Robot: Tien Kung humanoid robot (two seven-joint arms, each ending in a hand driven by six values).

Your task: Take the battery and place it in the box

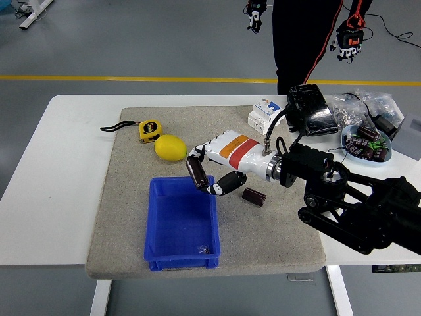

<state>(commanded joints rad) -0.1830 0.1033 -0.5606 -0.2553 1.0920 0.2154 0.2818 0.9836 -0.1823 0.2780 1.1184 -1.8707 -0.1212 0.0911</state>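
My right hand (209,172) reaches in from the right and is shut on a dark cylindrical battery (196,174). It holds the battery above the far right rim of the blue box (181,224), which stands on the grey mat. A second dark battery (253,196) lies on the mat just right of the box, below my wrist. A small shiny item lies in the box's near right corner. My left arm does not show.
A lemon (170,147) and a yellow tape measure (148,130) lie left of the hand. A white breaker (265,116), a black device (308,108), bags and a bowl of batteries (367,140) sit at the far right. A person (306,33) stands behind the table.
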